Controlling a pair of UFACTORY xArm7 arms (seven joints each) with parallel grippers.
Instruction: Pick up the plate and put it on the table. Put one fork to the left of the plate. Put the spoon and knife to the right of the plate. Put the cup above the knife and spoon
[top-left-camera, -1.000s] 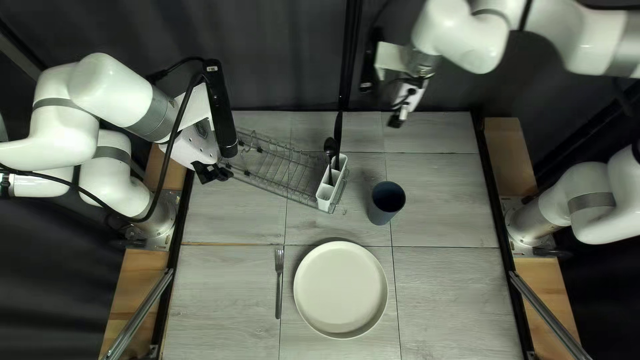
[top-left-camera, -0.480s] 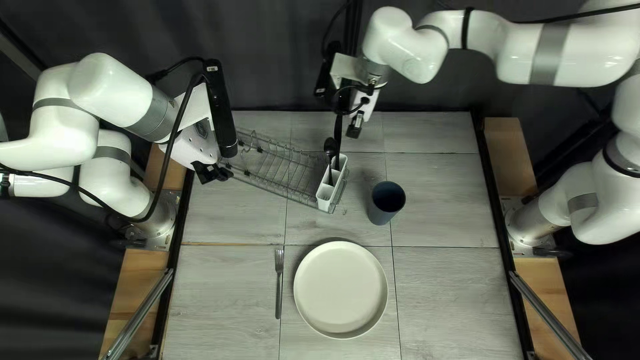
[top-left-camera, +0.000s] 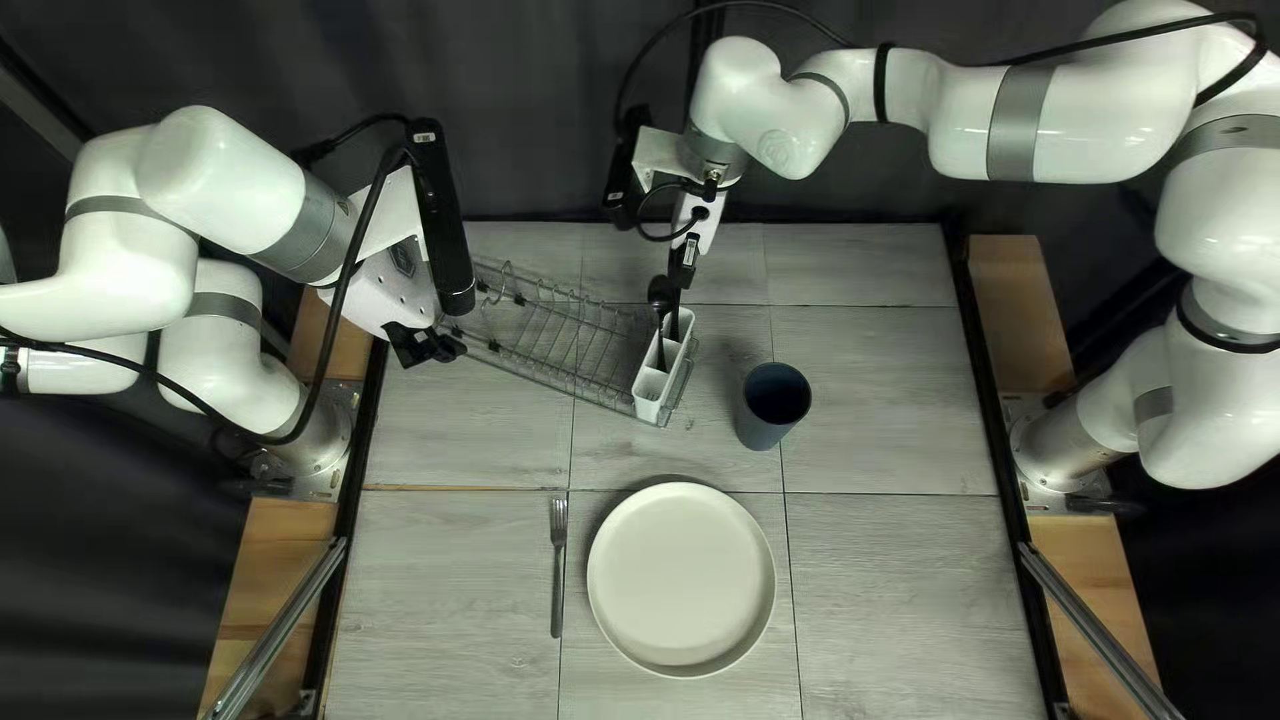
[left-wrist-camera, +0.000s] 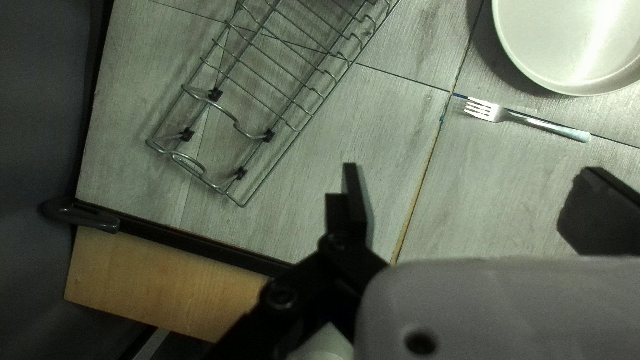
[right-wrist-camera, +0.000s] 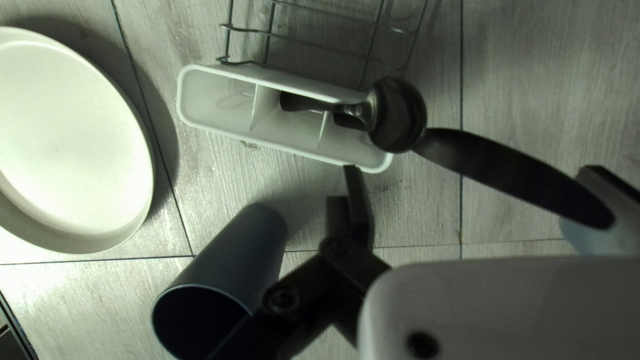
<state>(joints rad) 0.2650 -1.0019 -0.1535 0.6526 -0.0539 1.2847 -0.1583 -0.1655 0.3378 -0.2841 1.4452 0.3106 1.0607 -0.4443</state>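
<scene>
Fork (top-left-camera: 558,587) just left of plate (top-left-camera: 682,580). Beyond plate: cup (top-left-camera: 764,424), caddy (top-left-camera: 650,390) holding spoon (right-wrist-camera: 398,115) and knife (right-wrist-camera: 507,167). Left pincer (top-left-camera: 430,348), right pincer (top-left-camera: 683,264): both released.

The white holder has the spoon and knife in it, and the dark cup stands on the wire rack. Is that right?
No: the cup stands on the table, as the top left view shows. The spoon and knife are in the holder.

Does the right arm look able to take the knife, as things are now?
Probably yes: its pincer is open, and the knife sticks up from the holder. The spoon stands close beside it, though, and might be bumped.
</scene>
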